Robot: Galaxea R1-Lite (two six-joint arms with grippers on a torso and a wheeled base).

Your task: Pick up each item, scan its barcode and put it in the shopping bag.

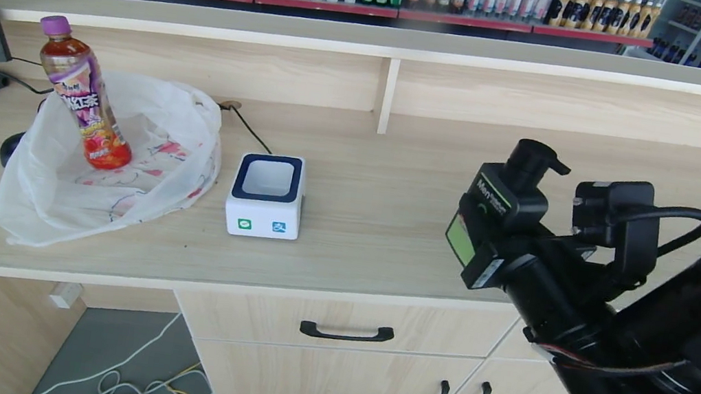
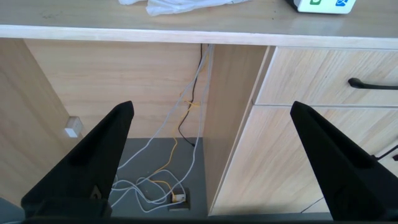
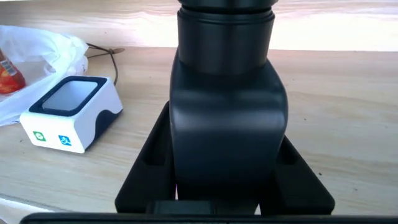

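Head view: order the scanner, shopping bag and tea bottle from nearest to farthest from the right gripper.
1. scanner, mid-counter, left of the right gripper.
2. shopping bag, farther left.
3. tea bottle, tilted inside the bag, toward its far side.

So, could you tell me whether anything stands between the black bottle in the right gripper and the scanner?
Nothing visible does: only bare counter lies between the black bottle and the scanner. The shopping bag sits on the scanner's other side, open, with a tea bottle inside.
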